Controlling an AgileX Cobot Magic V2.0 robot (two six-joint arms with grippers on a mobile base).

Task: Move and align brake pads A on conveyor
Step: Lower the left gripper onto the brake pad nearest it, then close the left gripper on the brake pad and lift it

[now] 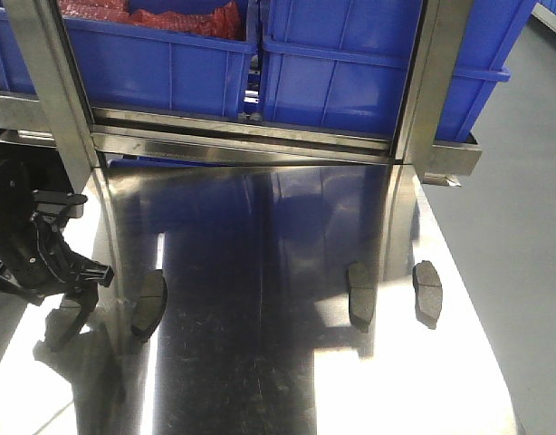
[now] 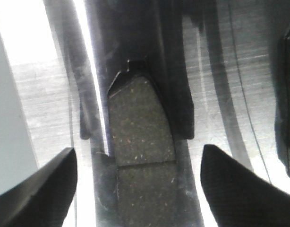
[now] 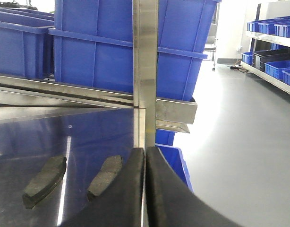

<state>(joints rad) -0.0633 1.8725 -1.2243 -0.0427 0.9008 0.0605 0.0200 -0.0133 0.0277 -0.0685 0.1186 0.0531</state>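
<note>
Black left gripper [image 2: 138, 153], jaws spread wide, empty, straddling flat grey-brown brake pad [image 2: 140, 118] mid-frame, presumably for pickup. Right gripper [image 3: 145, 184] pressed together, holding nothing.

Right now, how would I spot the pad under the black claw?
Find the shiny steel table below the blue bins. Four grey-brown pads lie across it; take the leftmost pad, by the table's left edge. It alone lies right under the open left claw.

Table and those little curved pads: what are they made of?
The table looks like polished steel: it mirrors the blue bins and shows fine scratches. The brake pads look like a gritty pressed compound, matte grey-brown with tiny specks, on what seems a darker metal backing.
</note>
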